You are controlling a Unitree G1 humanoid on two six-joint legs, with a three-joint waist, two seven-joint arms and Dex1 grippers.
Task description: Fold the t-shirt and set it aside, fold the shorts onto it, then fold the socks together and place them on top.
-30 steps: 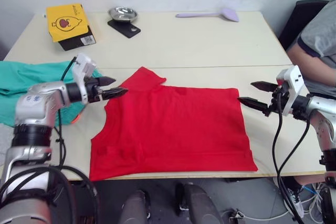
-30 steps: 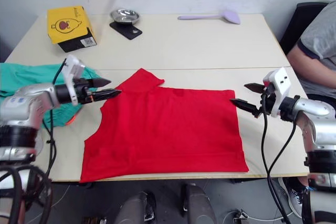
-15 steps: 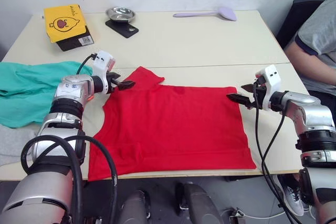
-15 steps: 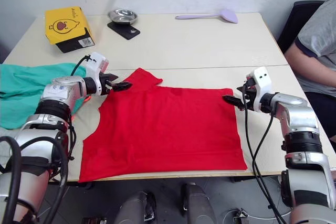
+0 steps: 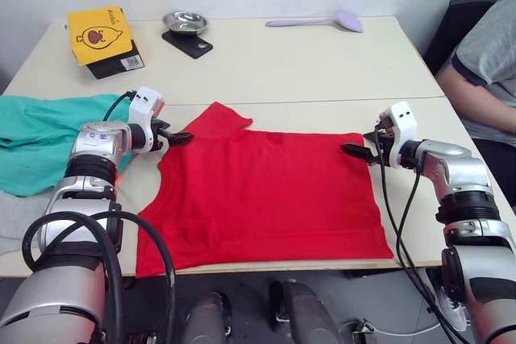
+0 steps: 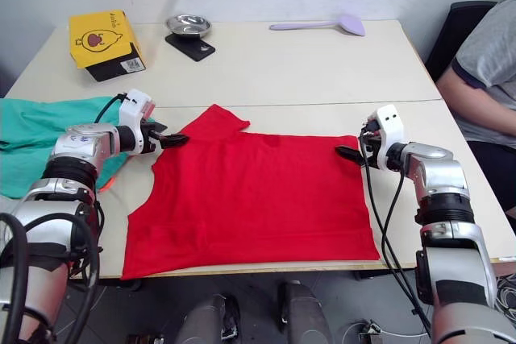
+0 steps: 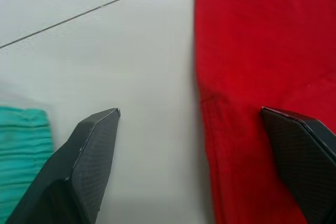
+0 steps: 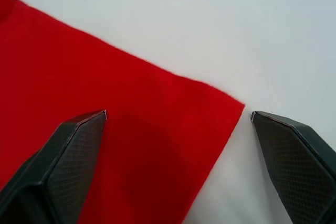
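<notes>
arms: silver-grey jointed metal shells, black ribbed bands | wrists: white boxy camera blocks | left gripper [image 5: 179, 137], right gripper [image 5: 355, 151] — black tapered fingers, fine cross-hatch texture | cables: black, looping loose along both forearms

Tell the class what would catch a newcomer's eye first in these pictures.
The bright red t-shirt lies spread flat across the near table. The left gripper and right gripper sit with open fingers at its far corners. The teal shorts lie bunched at the table's left edge.
</notes>
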